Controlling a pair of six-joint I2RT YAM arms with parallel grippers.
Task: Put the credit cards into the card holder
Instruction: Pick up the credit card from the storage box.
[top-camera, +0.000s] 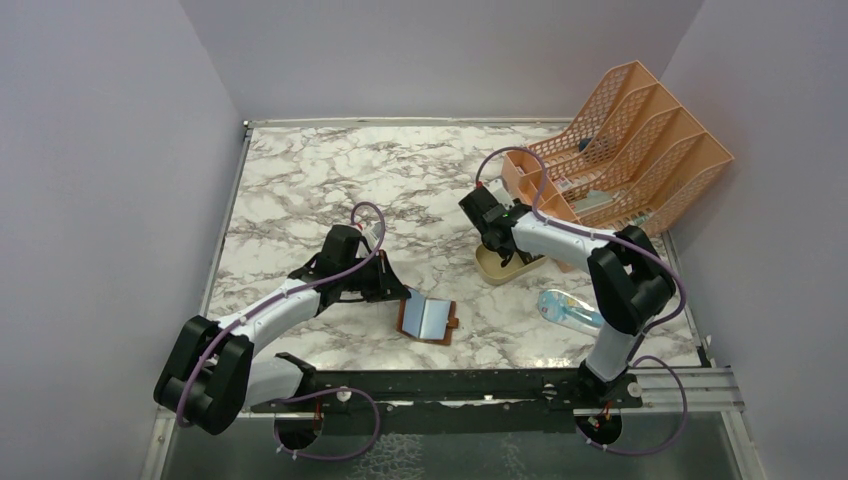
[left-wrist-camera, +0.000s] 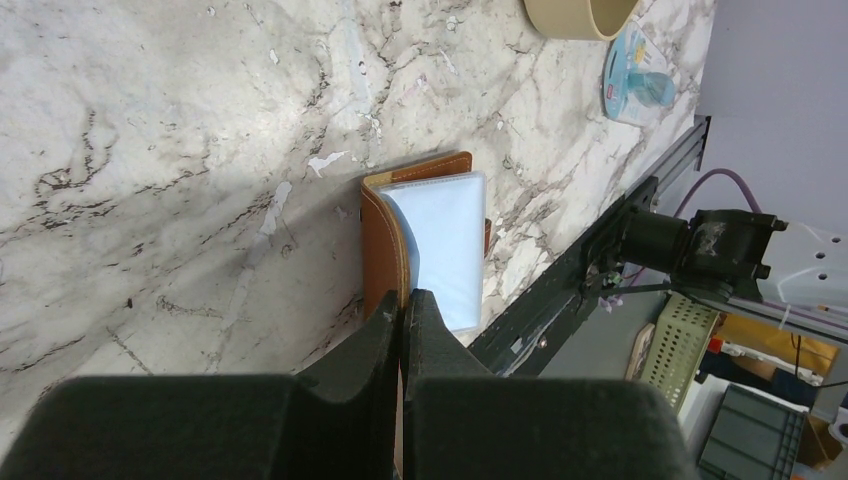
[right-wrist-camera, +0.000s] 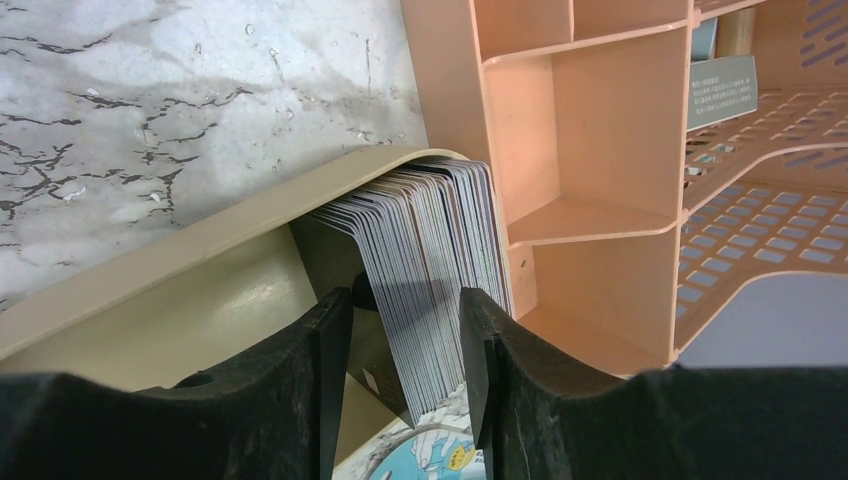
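Observation:
The brown leather card holder (top-camera: 428, 318) lies open on the marble near the front rail, its pale clear sleeves facing up. My left gripper (top-camera: 397, 292) is shut on the edge of its left leather flap. In the left wrist view the fingertips (left-wrist-camera: 403, 300) pinch the brown flap of the holder (left-wrist-camera: 385, 235). The credit cards (right-wrist-camera: 430, 250) are a thick stack standing on edge in the tan oval tray (right-wrist-camera: 150, 260). My right gripper (right-wrist-camera: 405, 345) is open, its fingers straddling the stack. In the top view this gripper (top-camera: 497, 245) hangs over the tray (top-camera: 497, 268).
A big orange mesh file rack (top-camera: 625, 150) stands at the back right, right behind the tray; it also fills the right of the right wrist view (right-wrist-camera: 600, 150). A blue-and-clear packet (top-camera: 570, 308) lies by the right arm. The black front rail (top-camera: 450, 385) runs just below the holder.

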